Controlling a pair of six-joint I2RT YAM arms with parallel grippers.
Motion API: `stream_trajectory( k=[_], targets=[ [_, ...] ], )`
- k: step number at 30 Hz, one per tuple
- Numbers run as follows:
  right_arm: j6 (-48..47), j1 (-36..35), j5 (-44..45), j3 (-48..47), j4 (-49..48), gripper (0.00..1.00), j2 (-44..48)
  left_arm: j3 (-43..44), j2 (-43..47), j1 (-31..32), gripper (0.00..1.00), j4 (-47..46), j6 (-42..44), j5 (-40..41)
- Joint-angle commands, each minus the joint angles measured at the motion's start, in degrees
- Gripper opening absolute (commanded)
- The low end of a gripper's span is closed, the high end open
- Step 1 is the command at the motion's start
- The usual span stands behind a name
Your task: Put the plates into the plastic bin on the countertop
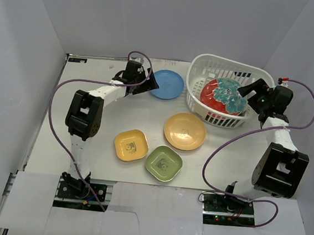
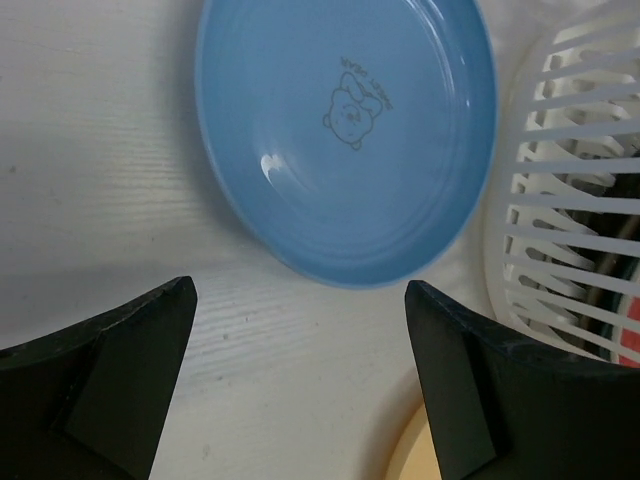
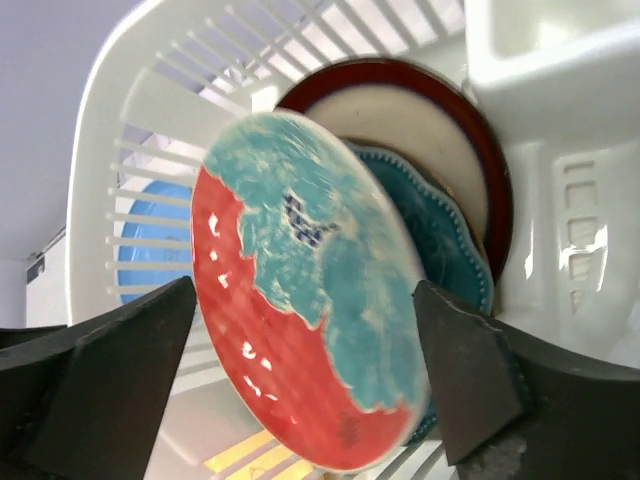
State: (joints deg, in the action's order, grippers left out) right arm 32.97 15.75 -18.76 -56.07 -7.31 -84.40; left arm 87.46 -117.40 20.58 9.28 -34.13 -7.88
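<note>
The left tool hangs over the white bench, jaws wide apart and empty, just short of the light blue plate beside the bin. The right tool, also spread, flanks the red plate, which stands tilted in the bin before a teal plate and a maroon-rimmed plate; contact unclear. The orange plate, yellow plate and green plate lie on open bench between the arms.
</note>
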Motion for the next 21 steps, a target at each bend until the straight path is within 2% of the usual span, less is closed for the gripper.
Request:
stream_trajectory(
  k=[1, 4, 7, 10, 12, 13, 15, 17, 18, 21],
  targets=[
    [-4.1, 0.4, 4.2, -5.0, 1.5, 0.98, 1.5, 4.7, -2.9, -0.5, 0.95, 1.0, -1.1, -0.2],
    [-6.1, -0.2, 6.9, -7.0, 3.6, 0.9, 2.9, 8.2, -7.2, -0.7, 0.94, 1.2, -0.9, 0.4],
    [-8.4, -1.7, 10.1, -8.8, 6.2, 0.9, 4.4, 10.1, -10.1, -1.4, 0.92, 1.4, -1.3, 1.3],
    [-8.8, -3.1, 9.6, -6.7, 7.1, 0.9, 8.0, 11.3, -11.7, -2.2, 0.89, 1.3, -1.7, 1.8],
    [-8.8, -6.6, 9.7, -3.4, 5.8, 0.98, 11.5, 12.1, -12.9, -2.4, 0.85, 0.8, -2.0, 1.8],
    [-9.0, -8.3, 10.4, 1.2, 5.4, 1.0, 15.9, 12.5, -13.4, -2.5, 0.84, 0.7, -2.2, 1.8],
    [-9.2, -14.4, 12.6, 6.7, 3.4, 0.83, 20.5, 13.4, -14.5, -2.5, 0.81, 0.0, -2.5, 1.3],
    [-9.3, -18.7, 15.7, 14.5, 2.8, 0.74, 26.5, 14.3, -15.5, -2.5, 0.7, -0.1, -2.5, 0.9],
    [-9.2, -20.9, 16.2, 16.8, 3.3, 0.64, 28.1, 14.8, -16.4, -2.5, 0.68, -0.2, -2.4, 0.7],
    [-7.0, -23.8, 17.1, 25.2, 4.7, 0.56, 34.8, 16.6, -18.5, -2.5, 0.62, -0.2, -2.0, 1.0]
  ],
)
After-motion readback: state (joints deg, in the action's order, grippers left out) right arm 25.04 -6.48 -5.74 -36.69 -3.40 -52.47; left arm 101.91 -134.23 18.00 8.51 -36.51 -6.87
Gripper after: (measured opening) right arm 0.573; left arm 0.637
